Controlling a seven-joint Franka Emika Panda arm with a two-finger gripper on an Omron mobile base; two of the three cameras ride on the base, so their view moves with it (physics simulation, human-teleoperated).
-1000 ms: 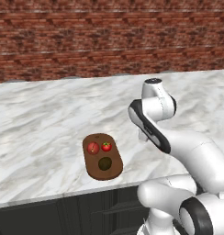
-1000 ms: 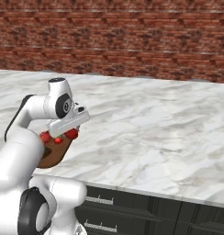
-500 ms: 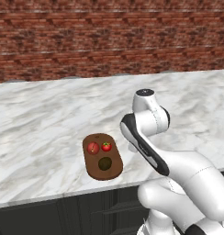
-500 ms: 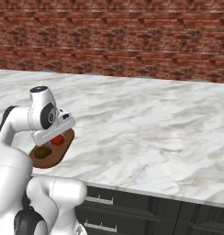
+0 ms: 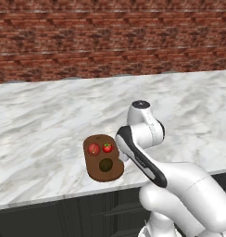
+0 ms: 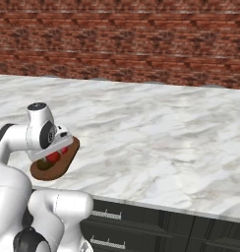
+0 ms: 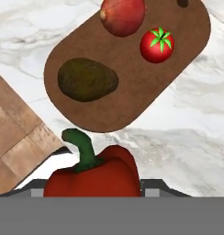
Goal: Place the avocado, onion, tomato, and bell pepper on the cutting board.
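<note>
The bell pepper (image 7: 93, 176) sits at the bottom centre of the hand view: glossy red, lumpy-shouldered, with a curved green stem rising toward the upper left. It fills the spot where the gripper (image 7: 93, 189) closes, and grey finger parts show at either side of it, so the fingers look pinched on the pepper, though the contact itself is hidden behind the fruit.

Above it in the same view lies the cutting board (image 7: 178, 69), a dark brown wooden oblong with rounded ends and a fine grain, running from the lower left to the upper right. A small dark hole shows near its top edge. On the board's left part rests the avocado (image 7: 87, 79), dull olive-brown, matte and egg-shaped. At the top centre is the onion (image 7: 123, 16), a smooth pinkish-red ball cut off by the frame edge. Just right of it sits the tomato (image 7: 157, 45), bright red and shiny with a green star-shaped top. The three lie apart from one another.

No writing or labels can be read anywhere.

The board lies on a white marble counter (image 5: 50, 120) with grey veining, close to its front edge. A red brick wall (image 5: 110, 37) stands behind it, dark cabinet fronts (image 6: 191, 231) sit below, and tan floor tiles (image 7: 15, 147) show at the left of the hand view.
</note>
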